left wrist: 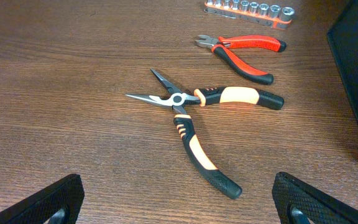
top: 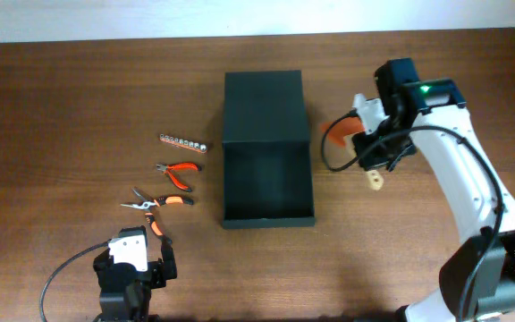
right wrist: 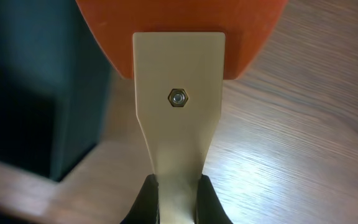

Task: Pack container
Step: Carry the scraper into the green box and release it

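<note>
Packing looks barely begun. The box sits open in the middle of the overhead frame, its lid folded back toward the top edge. As far as the dark inside can be read, there is nothing in it.

The right gripper is clamped on the pale handle of an orange-bladed scraper. It holds the scraper just right of the box, beside its wall and not yet over the opening. I judge this to be the first item on its way in, with the carry across and the release yet to be done.

Three more tools lie on the table at centre left of the overhead frame, well apart from the box. They are a strip of sockets, red pliers below it, and orange-and-black long-nose pliers below those, handles spread. The left gripper hangs at lower left with its fingers wide apart and nothing between them, near the long-nose pliers. Those three tools, and probably closing the lid, are what remains.
</note>
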You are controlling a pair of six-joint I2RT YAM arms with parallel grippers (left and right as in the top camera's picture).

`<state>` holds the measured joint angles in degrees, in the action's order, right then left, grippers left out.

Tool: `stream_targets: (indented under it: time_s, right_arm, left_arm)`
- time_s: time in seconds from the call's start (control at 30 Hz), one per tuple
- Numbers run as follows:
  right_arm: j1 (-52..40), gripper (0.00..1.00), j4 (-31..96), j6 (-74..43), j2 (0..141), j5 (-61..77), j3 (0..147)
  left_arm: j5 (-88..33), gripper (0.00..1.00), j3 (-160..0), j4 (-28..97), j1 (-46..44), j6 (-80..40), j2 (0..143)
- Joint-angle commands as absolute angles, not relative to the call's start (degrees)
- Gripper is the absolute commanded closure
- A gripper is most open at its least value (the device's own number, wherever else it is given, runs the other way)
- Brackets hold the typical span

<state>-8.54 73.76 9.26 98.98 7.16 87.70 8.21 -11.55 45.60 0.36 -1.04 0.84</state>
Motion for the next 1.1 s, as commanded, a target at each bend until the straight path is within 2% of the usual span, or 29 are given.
stream_targets:
  time_s: [0.0, 0.2, 0.4, 0.73, 1.07]
  right_arm:
    - [-14.1, 0.94, 74.0, 9.1, 96.2, 13.2, 89.0]
    - [-26.1, 0.94, 72.5, 8.9, 96.1, 15.0, 88.9]
    - [-34.5, 0.93, 70.0, 8.9, 97.1, 8.6, 88.9]
    - [-35.6, 0.93, 64.6, 9.6, 102.7, 8.2, 88.1]
    - [-35.6, 0.93, 64.5, 10.2, 110.3, 6.6, 87.9]
  left_arm:
    - [8.4, 0.01, -11.2, 45.5, 0.6, 0.1, 0.3]
    - [8.4, 0.01, -11.2, 45.5, 0.6, 0.1, 0.3]
    - [8.4, 0.01, -11.2, 45.5, 0.6, 0.1, 0.3]
    - [8.4, 0.01, -11.2, 45.5, 0.6, 0.1, 0.3]
    - [8.4, 0.01, -11.2, 45.5, 0.6, 0.1, 0.3]
